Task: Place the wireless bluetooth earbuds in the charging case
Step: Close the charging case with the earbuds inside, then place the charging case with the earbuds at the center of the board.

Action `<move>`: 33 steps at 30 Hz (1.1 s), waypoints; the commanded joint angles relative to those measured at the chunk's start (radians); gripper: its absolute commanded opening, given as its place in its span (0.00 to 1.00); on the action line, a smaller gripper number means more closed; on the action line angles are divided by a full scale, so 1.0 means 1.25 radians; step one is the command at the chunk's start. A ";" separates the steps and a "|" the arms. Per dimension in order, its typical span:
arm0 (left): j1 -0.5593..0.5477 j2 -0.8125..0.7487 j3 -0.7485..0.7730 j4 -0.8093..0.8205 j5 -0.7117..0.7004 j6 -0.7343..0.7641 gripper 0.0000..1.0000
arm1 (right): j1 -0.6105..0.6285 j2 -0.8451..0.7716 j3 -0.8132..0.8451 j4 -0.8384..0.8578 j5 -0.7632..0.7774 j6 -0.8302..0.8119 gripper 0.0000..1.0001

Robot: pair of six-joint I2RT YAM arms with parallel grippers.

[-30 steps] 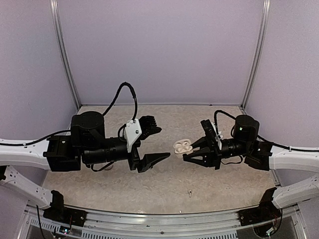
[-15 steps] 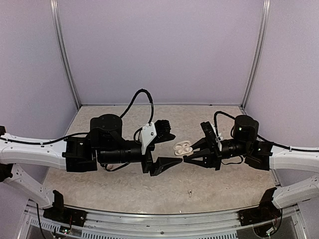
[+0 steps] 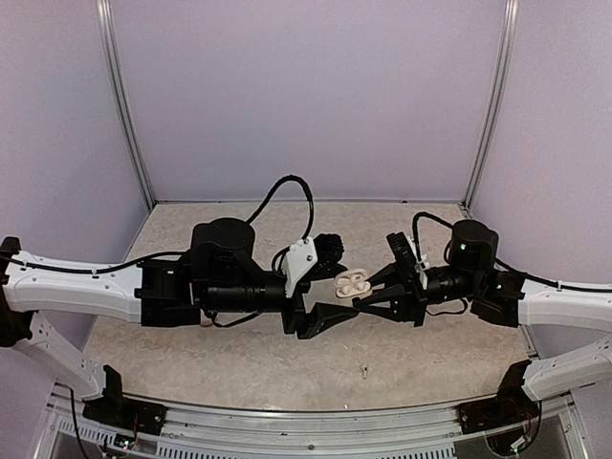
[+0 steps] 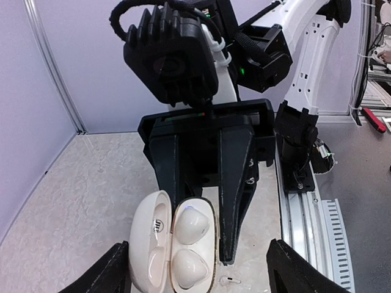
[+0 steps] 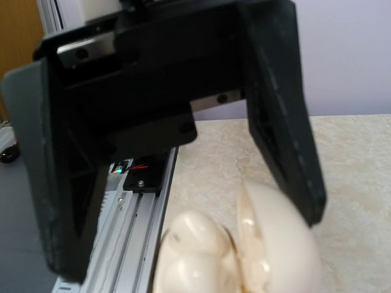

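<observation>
A loose earbud is lying on the speckled table near its front edge. It is well apart from both grippers and in front of the gap between them.

Farther in, at mid-table, the right gripper is pinching the charging case at its fingertips. The case is standing open. In the left wrist view, the lid is swinging out to the left of the base. Two seated earbuds are resting in the base, one above the other. The right wrist view is showing the case blurred and very close to the lens.

The left gripper is facing the case from the opposite side. Its fingers are spread wide. The case is sitting just ahead of the tips and between their lines, and neither finger is touching it.

Beyond both arms, the lilac rear wall is closing off the far edge of the table.
</observation>
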 commanded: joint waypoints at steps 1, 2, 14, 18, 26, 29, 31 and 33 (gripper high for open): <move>-0.005 0.008 0.013 -0.009 0.051 0.030 0.74 | 0.004 -0.009 0.024 0.021 -0.006 0.003 0.00; -0.007 0.002 0.008 0.000 0.055 0.036 0.74 | 0.004 -0.008 0.024 0.024 -0.005 0.007 0.00; -0.050 -0.016 -0.001 -0.028 0.041 0.138 0.65 | -0.017 0.015 0.010 0.080 -0.021 0.072 0.00; -0.058 -0.012 0.000 -0.046 0.021 0.161 0.60 | -0.027 0.020 0.010 0.091 -0.032 0.088 0.00; 0.017 -0.073 -0.022 0.071 0.010 0.003 0.75 | -0.049 0.024 -0.009 0.125 -0.040 0.130 0.00; 0.047 -0.095 -0.010 0.092 -0.025 -0.060 0.86 | -0.071 0.028 -0.022 0.144 -0.040 0.164 0.00; 0.076 -0.099 0.020 0.090 -0.035 -0.127 0.98 | -0.094 0.037 -0.031 0.164 -0.039 0.199 0.00; 0.111 -0.096 0.057 0.078 -0.031 -0.211 0.99 | -0.121 0.049 -0.038 0.175 -0.036 0.240 0.00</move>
